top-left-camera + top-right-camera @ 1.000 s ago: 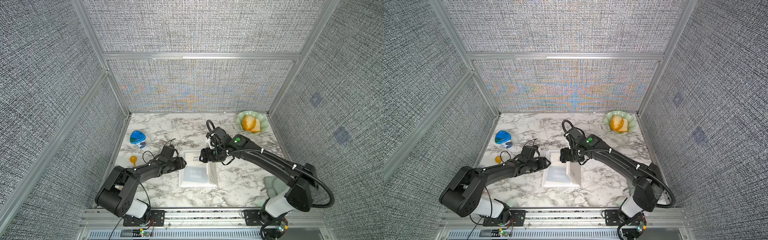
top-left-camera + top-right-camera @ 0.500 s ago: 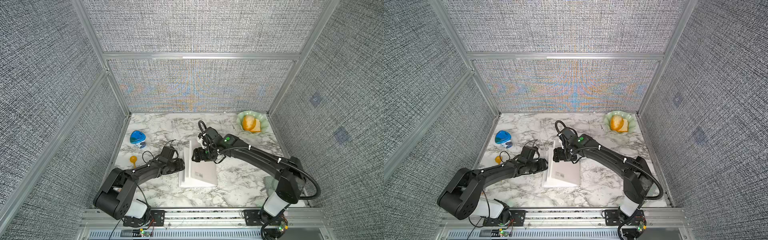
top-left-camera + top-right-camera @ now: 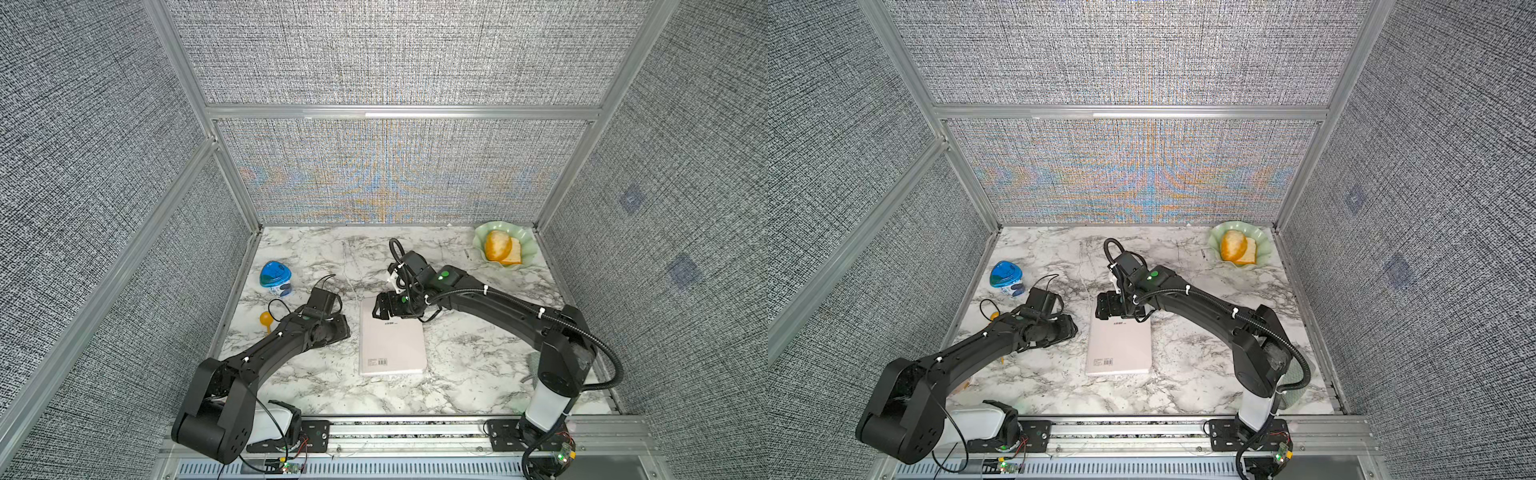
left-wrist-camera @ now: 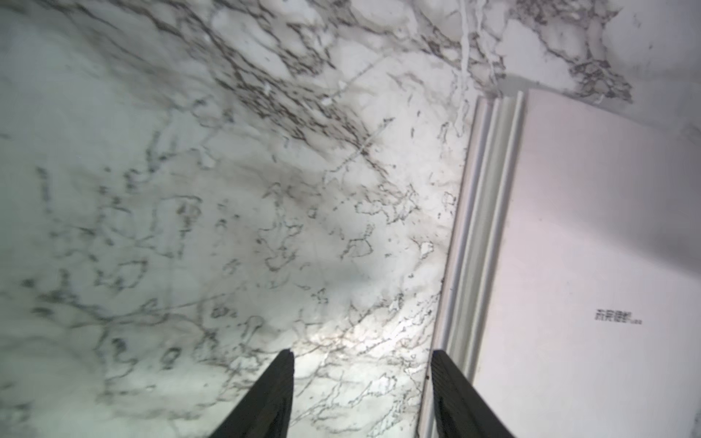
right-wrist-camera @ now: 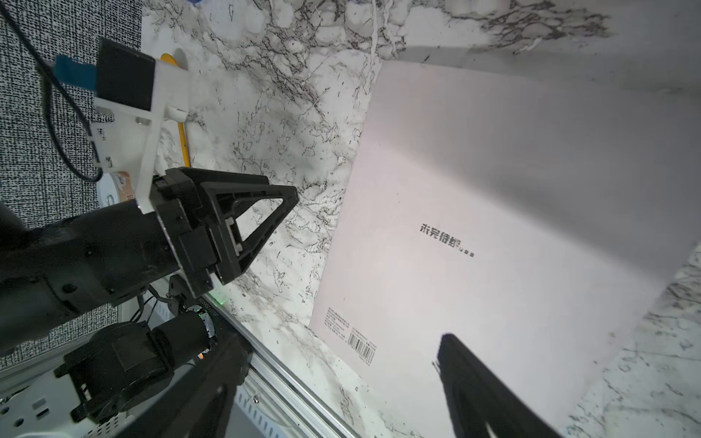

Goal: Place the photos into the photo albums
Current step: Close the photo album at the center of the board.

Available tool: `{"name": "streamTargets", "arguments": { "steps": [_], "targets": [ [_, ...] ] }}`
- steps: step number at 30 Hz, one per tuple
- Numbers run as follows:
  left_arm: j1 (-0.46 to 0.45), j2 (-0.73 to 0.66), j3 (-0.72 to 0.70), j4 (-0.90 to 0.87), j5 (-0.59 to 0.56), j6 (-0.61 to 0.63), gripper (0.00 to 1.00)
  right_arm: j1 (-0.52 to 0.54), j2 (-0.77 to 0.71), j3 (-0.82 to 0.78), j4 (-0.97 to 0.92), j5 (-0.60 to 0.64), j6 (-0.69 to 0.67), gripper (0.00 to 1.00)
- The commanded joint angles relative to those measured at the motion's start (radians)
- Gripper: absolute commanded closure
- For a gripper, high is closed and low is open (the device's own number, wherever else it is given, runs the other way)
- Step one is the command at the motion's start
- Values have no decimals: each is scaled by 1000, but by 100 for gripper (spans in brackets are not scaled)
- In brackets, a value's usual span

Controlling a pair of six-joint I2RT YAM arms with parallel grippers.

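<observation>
The white photo album [image 3: 392,345] [image 3: 1119,345] lies closed and flat on the marble table, barcode cover up. No photos are in view. My left gripper [image 3: 347,328] [image 4: 362,354] is low beside the album's left edge [image 4: 474,227]. It is open, with only bare marble between its fingers. My right gripper [image 3: 376,309] [image 5: 345,339] hovers over the album's far end. Its jaws stand wide open, one finger [image 5: 474,379] above the cover [image 5: 512,227], and they hold nothing.
A blue-lidded tub [image 3: 274,278] and a yellow spoon [image 3: 266,319] sit at the left near the wall. A green plate [image 3: 482,245] with bread is in the back right corner. A green cloth [image 3: 536,365] lies by the right arm's base. Mesh walls enclose the table.
The album was open, its cover swung upright, and now it lies shut. My right gripper moved left with the cover and opened wider, letting go. The left gripper moved left and rose a little.
</observation>
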State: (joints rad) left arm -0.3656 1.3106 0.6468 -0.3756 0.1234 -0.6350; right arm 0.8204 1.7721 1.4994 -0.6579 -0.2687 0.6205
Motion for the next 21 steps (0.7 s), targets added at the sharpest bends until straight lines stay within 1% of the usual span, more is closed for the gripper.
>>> {"name": "streamTargets", "arguments": {
  "steps": [1, 4, 8, 13, 17, 19, 21],
  "targets": [
    [19, -13, 27, -42, -35, 40, 33, -23, -12, -6, 11, 21, -14, 7],
    [34, -20, 49, -38, -44, 49, 27, -67, -36, -36, 12, 38, -24, 3],
    [49, -15, 78, -15, -50, 65, 22, -170, -102, -116, 30, 46, -49, 1],
    [56, 17, 136, 18, -38, 100, 17, -341, -226, -232, 53, 60, -90, 1],
    [56, 65, 203, 20, -60, 99, 12, -499, -314, -302, 40, 102, -110, 1],
    [56, 85, 221, 36, -61, 98, 9, -583, -351, -333, 42, 100, -118, 1],
    [56, 116, 243, 52, -60, 89, 8, -662, -389, -375, 57, 108, -130, 1]
  ]
}}
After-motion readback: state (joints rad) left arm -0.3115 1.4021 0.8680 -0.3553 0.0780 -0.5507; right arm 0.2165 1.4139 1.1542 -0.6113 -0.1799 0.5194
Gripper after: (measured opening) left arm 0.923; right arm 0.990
